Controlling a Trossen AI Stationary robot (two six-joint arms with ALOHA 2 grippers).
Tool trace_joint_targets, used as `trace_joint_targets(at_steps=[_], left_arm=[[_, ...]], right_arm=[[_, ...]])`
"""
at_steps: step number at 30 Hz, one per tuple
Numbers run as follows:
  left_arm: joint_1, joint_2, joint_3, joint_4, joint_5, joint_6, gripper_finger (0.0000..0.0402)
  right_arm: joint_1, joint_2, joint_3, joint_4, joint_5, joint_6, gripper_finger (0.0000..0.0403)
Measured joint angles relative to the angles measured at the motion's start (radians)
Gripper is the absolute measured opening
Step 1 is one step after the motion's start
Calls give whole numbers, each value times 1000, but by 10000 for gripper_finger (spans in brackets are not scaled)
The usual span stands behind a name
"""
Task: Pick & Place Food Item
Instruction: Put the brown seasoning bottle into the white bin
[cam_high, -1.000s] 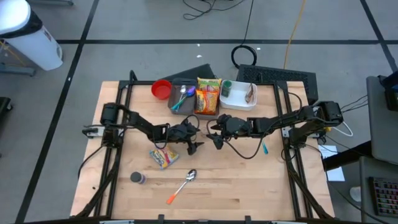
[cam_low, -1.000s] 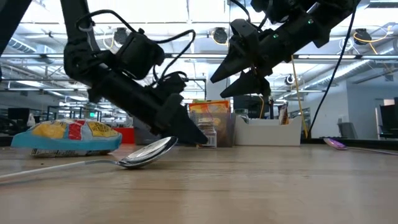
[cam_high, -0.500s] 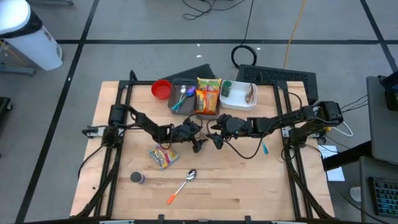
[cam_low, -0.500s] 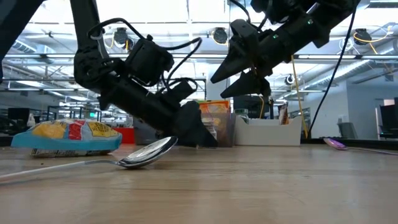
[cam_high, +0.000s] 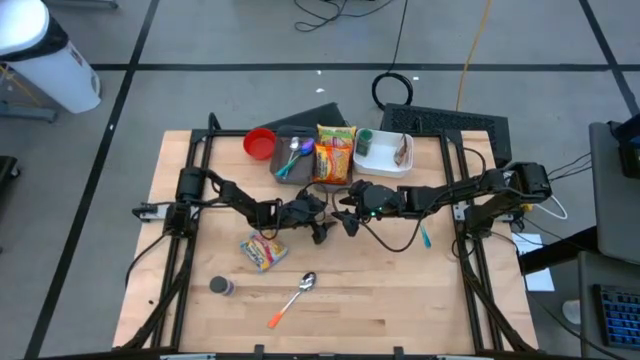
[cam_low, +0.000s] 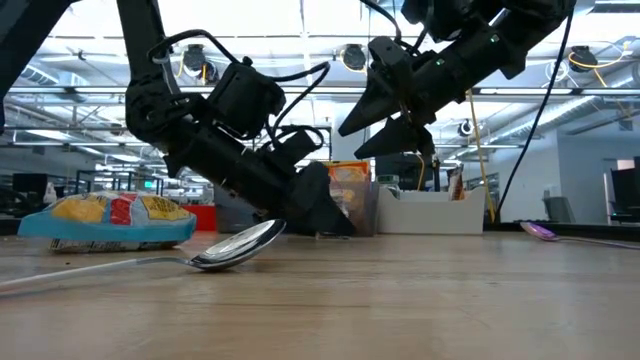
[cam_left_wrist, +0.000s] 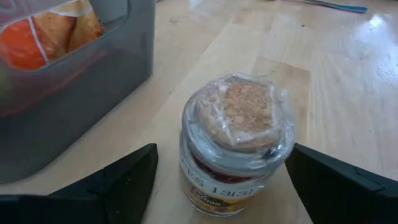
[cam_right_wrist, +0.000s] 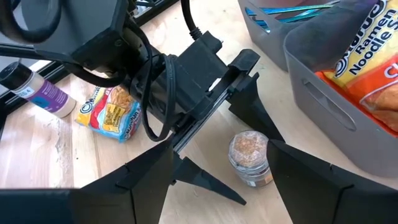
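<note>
jar (cam_left_wrist: 236, 143) upright on table between open left claw (cam_left_wrist: 217, 180) fingers

A jar (cam_left_wrist: 235, 144) stands on the table (cam_high: 400, 300) beside a bin (cam_left_wrist: 74, 93), between the 2 grippers. A snack bag (cam_high: 262, 251), spoon (cam_high: 300, 292) and bottle (cam_high: 221, 287) lie nearer the front edge.

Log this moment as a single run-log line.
left end effector: open, straddling small cork-topped glass jar, no grip | right end effector: open, above the jar | jar: upright on wooden table beside grey bin
</note>
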Motion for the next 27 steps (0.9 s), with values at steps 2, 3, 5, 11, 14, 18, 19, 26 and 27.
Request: trace_joint_targets(at_steps=[2, 3, 5, 11, 14, 18, 19, 26, 27], left_arm=[[0, 0, 0, -5, -2, 0, 339], [0, 0, 0, -6, -2, 0, 330], [0, 0, 0, -7, -4, 0, 309], [2, 0, 0, -12, -10, 0, 242], [1, 0, 0, -11, -5, -1, 213], [2, -1, 0, -9, 16, -1, 201], [4, -1, 0, -9, 22, -1, 201], [23, -2, 0, -9, 41, -3, 201], [30, -5, 0, -10, 56, -3, 201]], right_arm=[[0, 0, 0, 0, 0, 0, 254], [0, 0, 0, 0, 0, 0, 254], [0, 0, 0, 0, -1, -1, 254], [0, 0, 0, 0, -1, -4, 254], [0, 0, 0, 0, -1, -4, 254], [0, 0, 0, 0, -1, -4, 254], [0, 0, 0, 0, -1, -5, 254], [0, 0, 0, 0, -1, -13, 254], [0, 0, 0, 0, -1, -13, 254]])
